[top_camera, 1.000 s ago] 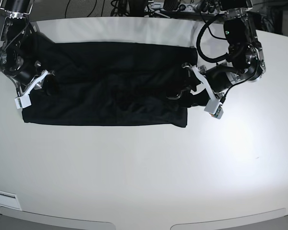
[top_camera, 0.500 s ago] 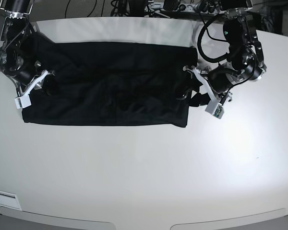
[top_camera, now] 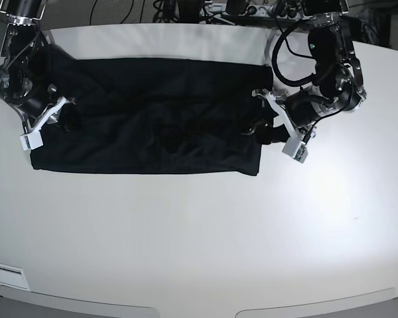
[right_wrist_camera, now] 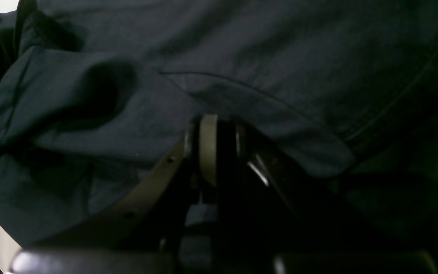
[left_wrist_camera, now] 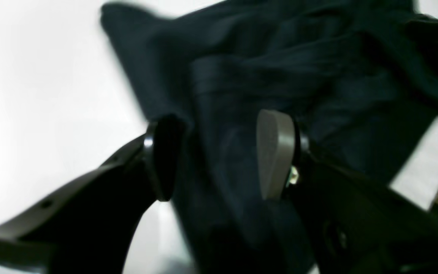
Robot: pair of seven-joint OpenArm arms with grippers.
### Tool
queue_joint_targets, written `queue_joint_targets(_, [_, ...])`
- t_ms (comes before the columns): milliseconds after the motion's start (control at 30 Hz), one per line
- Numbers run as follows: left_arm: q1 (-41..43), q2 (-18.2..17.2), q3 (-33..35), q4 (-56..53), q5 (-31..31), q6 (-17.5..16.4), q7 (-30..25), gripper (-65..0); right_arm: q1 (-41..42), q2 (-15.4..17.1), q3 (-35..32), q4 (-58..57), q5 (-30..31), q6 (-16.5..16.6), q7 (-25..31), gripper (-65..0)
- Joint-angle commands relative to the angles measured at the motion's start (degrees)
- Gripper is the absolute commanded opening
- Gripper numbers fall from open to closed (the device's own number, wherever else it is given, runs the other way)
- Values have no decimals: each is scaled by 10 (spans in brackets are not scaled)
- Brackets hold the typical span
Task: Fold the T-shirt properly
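Observation:
The black T-shirt (top_camera: 152, 119) lies as a wide folded band across the far half of the white table (top_camera: 186, 232). My left gripper (top_camera: 262, 126) is at the shirt's right end. In the left wrist view this gripper (left_wrist_camera: 219, 160) is open, and rumpled shirt fabric (left_wrist_camera: 318, 57) lies between and behind its fingers. My right gripper (top_camera: 60, 112) is at the shirt's left end. In the right wrist view it (right_wrist_camera: 215, 144) is shut, with shirt fabric (right_wrist_camera: 280, 57) bunched over its tips.
Cables and equipment (top_camera: 205, 10) run along the table's back edge. A white label (top_camera: 3, 268) sits at the front left rim. Bare white tabletop fills the near half and the right side.
My left gripper has shifted slightly left and down at the shirt's right end, and the bunched fabric there has pulled in a little. The right arm has not moved.

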Motion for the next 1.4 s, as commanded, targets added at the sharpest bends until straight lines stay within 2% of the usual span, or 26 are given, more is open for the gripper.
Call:
queue_joint_targets(0, [-8,-2,0,18,-18,-7,-9,-303,-5,5,-3,-3,-30,-5,-43,-556])
queue_joint_targets(233, [-8,-2,0,24,-38,-16,-10,-303,-5,5,-3,-3,-30,-5,-48,-555])
queue_joint_targets(467, [-8,-2,0,4,-2,-16,-15,-303,-5,5,-3,-3,-30,-5,-47,-555])
queue_joint_targets(833, [-8,-2,0,-39,-3,-16,-28,-303,-5,5,-3,-3,-30,-5,-46,-555])
queue_joint_targets(1133, [-6,-2,52,-39,-2,-22,-10,-303,-5,5,-3,-3,-2,-5,-56,-555])
queue_joint_targets(1233, [-6,-2,70,-39,17,-22,-11,-303,-5,5,-3,-3,-2,-4,-63,-555])
queue_joint_targets(1367, [-6,-2,70,-39,23,-22,-13,-308,-5,5,-3,-3,-2,-5,-63,-555])
